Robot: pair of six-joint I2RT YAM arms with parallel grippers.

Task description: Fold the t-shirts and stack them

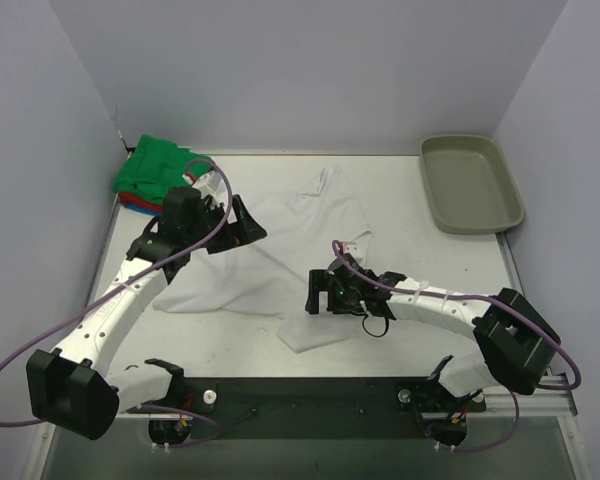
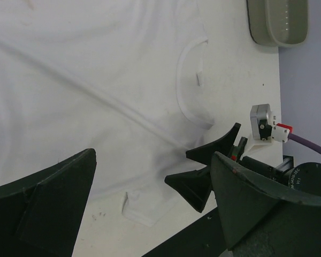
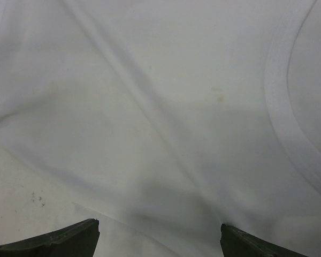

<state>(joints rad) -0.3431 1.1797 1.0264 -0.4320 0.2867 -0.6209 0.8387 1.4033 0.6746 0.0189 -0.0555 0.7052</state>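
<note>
A large white t-shirt (image 1: 280, 250) lies spread and wrinkled on the table, its collar (image 2: 188, 80) towards the right. A folded green shirt (image 1: 155, 168) tops a stack at the back left, with red (image 1: 130, 203) and a sliver of blue showing under it. My left gripper (image 1: 242, 228) is open and empty above the white shirt's left part, jaws wide apart (image 2: 154, 160). My right gripper (image 1: 312, 292) is open and empty just above the shirt's near part (image 3: 159, 235). It also shows in the left wrist view (image 2: 203, 171).
A grey-beige plastic tray (image 1: 470, 182) sits at the back right corner and shows in the left wrist view (image 2: 278, 21). Walls close in the left, back and right sides. A black strip (image 1: 310, 395) runs along the near edge between the arm bases.
</note>
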